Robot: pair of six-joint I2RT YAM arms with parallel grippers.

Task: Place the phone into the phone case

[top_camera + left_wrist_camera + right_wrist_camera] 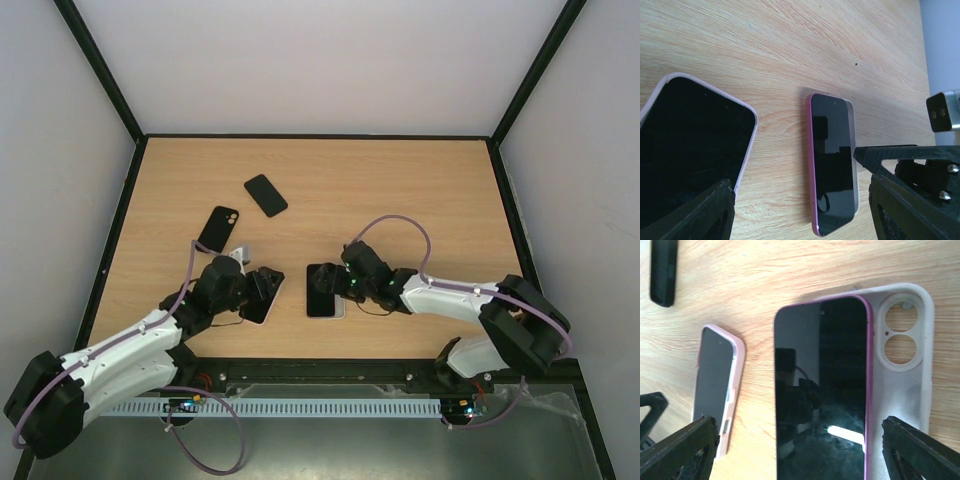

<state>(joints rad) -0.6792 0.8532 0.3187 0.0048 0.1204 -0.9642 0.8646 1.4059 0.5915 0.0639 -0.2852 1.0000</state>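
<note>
Your phone lies askew on the white case, not seated, nr middle of the table near edge. R gripper wide, above both. L gripper wide too, over pink-cased phone.

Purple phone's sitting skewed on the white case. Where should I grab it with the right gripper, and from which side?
I'd take the purple phone across its long edges near mid-length, coming straight down. It lies flat, screen up, shifted sideways on the white case, so both long edges look exposed.
</note>
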